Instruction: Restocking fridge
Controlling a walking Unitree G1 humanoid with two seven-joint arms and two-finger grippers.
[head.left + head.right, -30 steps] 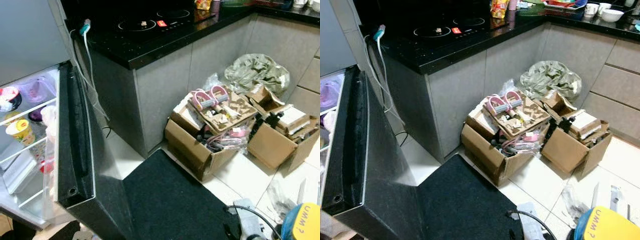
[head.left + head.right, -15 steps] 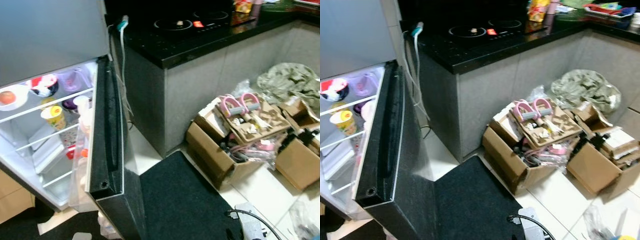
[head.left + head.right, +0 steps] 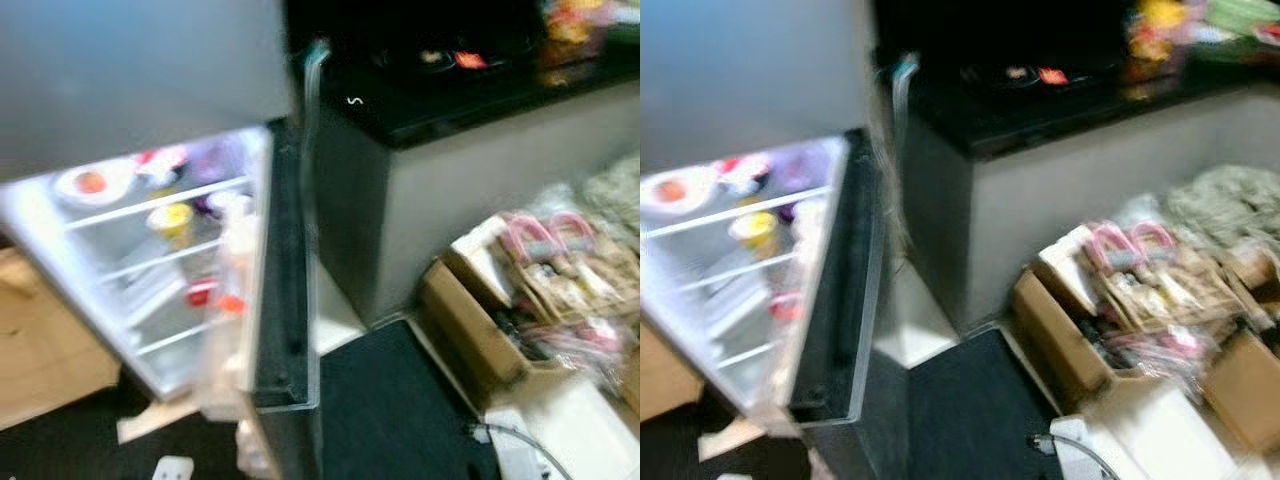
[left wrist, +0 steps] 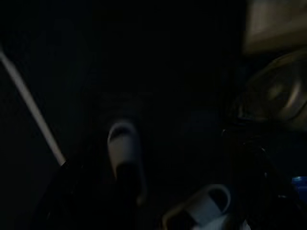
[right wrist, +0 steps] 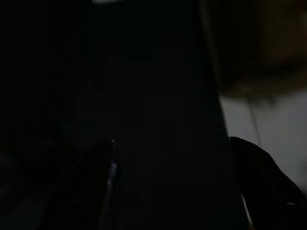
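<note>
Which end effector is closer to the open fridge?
Probably left: the fridge stands on the robot's left. Left end effector and right end effector hang low in shade; exact gaps unclear.

One fridge (image 3: 150,80) is standing with its lower door (image 3: 285,270) hanging open. Inside, three shelves (image 3: 160,200) are showing, one above the other. On the upper shelf one white plate (image 3: 90,183) is sitting; below it, one yellow cup (image 3: 175,220). One black mat (image 3: 390,410) is lying on the floor. Two open cardboard boxes (image 3: 1060,330) are sitting beside it, though blur is smearing their contents. In the left wrist view, two pale slippers (image 4: 122,153) are lying in the dark.
</note>
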